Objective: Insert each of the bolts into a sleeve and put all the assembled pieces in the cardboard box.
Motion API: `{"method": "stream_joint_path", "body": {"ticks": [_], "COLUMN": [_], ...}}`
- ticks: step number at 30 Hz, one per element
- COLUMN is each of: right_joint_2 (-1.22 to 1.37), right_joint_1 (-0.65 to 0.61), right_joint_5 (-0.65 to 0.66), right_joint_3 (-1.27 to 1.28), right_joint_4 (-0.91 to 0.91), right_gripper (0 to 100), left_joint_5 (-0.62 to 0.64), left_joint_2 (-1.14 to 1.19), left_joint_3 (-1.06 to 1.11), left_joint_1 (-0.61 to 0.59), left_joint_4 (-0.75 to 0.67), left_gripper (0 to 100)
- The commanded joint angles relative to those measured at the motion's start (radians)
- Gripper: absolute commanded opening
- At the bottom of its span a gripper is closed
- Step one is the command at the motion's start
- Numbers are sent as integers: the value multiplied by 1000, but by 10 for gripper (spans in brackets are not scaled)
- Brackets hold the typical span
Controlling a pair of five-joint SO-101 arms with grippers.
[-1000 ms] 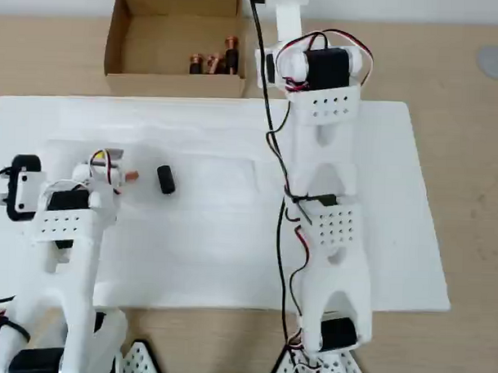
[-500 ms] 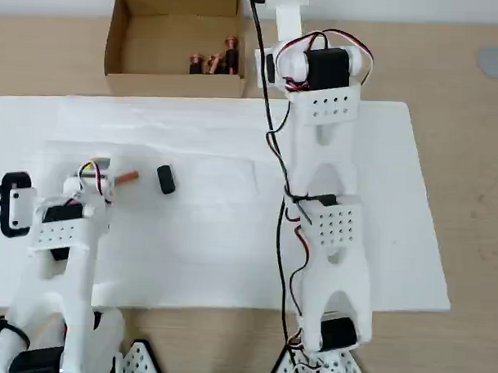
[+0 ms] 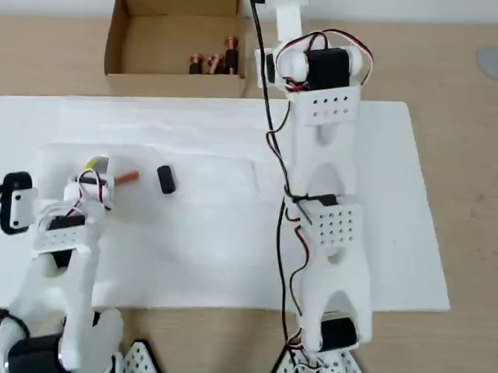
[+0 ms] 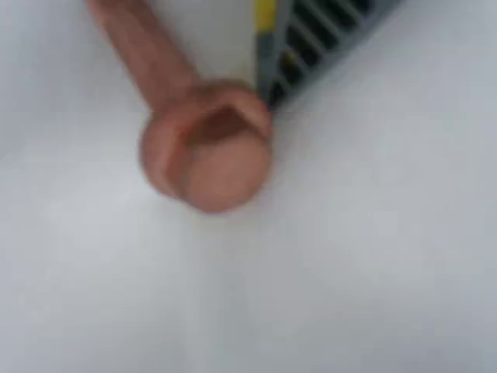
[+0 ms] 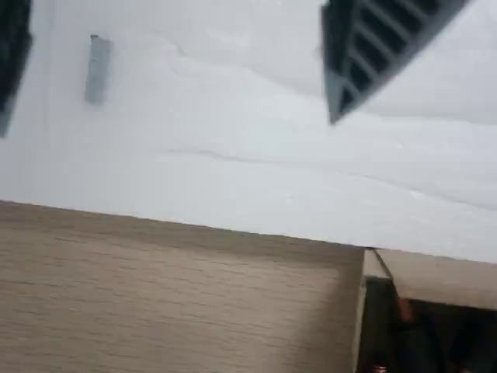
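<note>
Cardboard box (image 3: 156,37) at 11 o'clock holds assembled pieces (image 3: 214,63) in its 4 o'clock corner. Right tool (image 5: 171,93) stands wide, empty. Left tool (image 3: 96,170) opening cannot be determined.

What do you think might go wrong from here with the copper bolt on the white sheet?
The copper-coloured metal bolt lies loose on the white foam sheet with the left gripper against its head, so a slight nudge may roll it away. The short black cylindrical sleeve lies close beyond its tip and might get knocked.
</note>
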Motion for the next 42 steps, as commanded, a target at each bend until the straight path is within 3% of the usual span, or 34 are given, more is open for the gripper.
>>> {"method": "stream_joint_path", "body": {"ticks": [1, 7, 21, 25, 31, 37, 42], "right_joint_2": [-87, -87, -87, -91, -93, -93, -93], "right_joint_1": [21, 21, 38, 42, 21, 18, -71], "right_joint_5": [6, 6, 6, 6, 6, 5, -57], "right_joint_3": [-39, -39, 24, 56, 54, 56, 67], "right_joint_4": [14, 14, 14, 14, 14, 14, 15], "right_gripper": [300, 300, 300, 300, 300, 300, 299], "left_joint_5": [-12, -72, -112, -269, -582, -835, -1102], "left_joint_2": [90, 117, 79, -51, -309, -504, -642], "left_joint_3": [-74, -141, -212, -390, -712, -825, -830], "left_joint_1": [17, 17, -23, -21, 87, 94, -49], "left_joint_4": [-6, 83, 144, 373, 740, 856, 908], "left_gripper": [187, 11, 5, 5, 5, 5, 6]}}
